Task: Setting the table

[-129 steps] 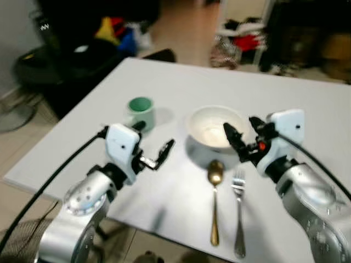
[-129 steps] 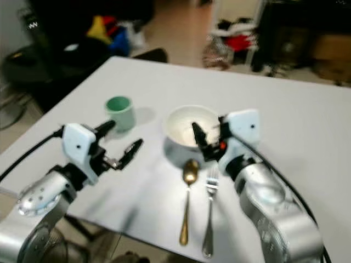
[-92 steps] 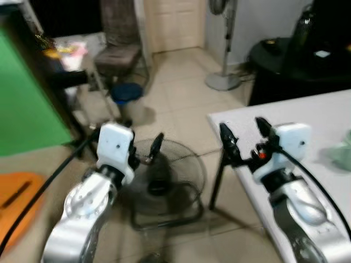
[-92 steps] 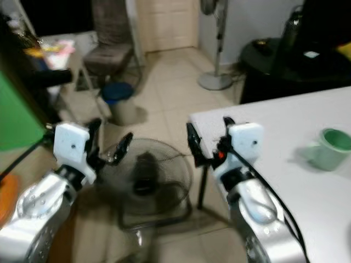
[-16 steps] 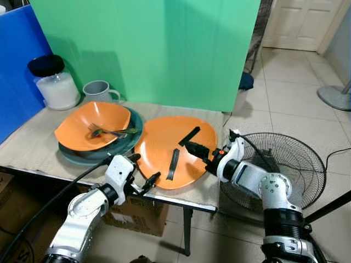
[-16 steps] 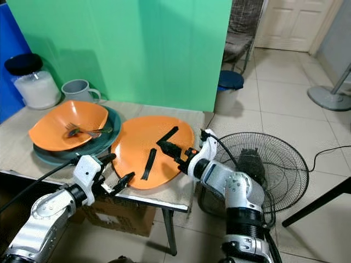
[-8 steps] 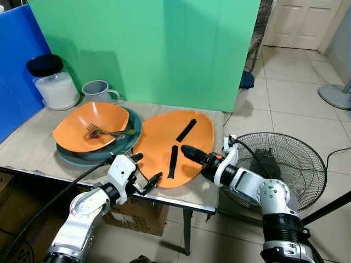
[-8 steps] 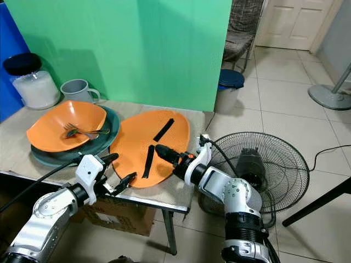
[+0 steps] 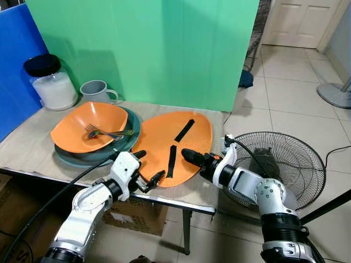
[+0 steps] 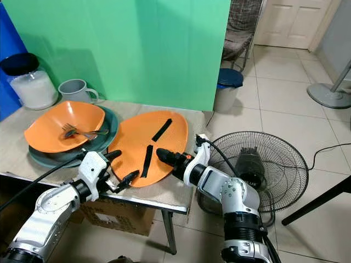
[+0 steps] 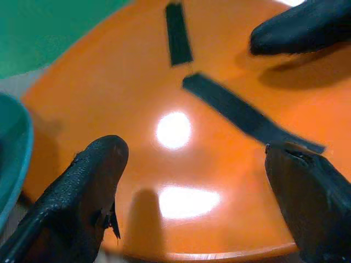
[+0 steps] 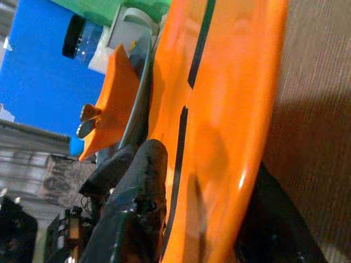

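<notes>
My right gripper (image 9: pixel 193 157) is open around the right rim of the orange plate (image 9: pixel 164 139), tilted on the near table (image 9: pixel 33 148); my left gripper (image 9: pixel 149 167) hovers spread at its near-left edge.

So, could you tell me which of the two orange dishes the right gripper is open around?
The flat orange plate with two black strips, its rim between the right gripper fingers; the orange bowl holds a fork.
</notes>
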{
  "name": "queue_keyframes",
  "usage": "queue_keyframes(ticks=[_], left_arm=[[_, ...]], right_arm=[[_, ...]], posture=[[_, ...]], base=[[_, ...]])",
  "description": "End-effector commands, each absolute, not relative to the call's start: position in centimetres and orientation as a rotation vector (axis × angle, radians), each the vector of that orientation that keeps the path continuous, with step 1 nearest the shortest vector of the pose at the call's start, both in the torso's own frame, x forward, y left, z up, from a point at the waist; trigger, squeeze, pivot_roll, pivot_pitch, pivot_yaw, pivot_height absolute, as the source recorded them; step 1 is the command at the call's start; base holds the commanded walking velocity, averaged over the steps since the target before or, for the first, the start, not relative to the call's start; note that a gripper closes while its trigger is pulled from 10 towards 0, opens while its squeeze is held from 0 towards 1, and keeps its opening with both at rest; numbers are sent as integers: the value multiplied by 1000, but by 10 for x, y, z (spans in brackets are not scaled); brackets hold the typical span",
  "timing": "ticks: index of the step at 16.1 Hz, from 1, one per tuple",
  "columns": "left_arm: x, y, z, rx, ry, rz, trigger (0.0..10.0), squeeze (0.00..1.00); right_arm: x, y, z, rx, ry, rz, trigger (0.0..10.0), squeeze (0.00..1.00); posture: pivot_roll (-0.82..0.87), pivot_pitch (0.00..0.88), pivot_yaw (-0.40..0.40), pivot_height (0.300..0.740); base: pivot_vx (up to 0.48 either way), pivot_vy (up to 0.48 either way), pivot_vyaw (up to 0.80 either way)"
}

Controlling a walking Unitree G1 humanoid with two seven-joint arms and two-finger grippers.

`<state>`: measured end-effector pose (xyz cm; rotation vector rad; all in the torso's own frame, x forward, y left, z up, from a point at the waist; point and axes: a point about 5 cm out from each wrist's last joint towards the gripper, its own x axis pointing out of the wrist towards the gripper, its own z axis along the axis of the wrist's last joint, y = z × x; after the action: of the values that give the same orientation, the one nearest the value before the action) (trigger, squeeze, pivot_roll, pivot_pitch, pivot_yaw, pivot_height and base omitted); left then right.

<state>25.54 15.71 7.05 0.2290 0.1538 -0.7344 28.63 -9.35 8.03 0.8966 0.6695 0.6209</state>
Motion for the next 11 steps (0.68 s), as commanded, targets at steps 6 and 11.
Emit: queue_keyframes(ticks=[6,11], left_arm=[[256,148,97,226,61,-763,10000,0],[226,150,119,189,57,-791,10000,0]], right_arm=[[286,-99,84,918,641,599,0,0],[289,-115,101,932,549,541,0,0]], posture=[[74,0,49,740],[78,0,50,740]], base=[[0,0,0],[0,0,0]])
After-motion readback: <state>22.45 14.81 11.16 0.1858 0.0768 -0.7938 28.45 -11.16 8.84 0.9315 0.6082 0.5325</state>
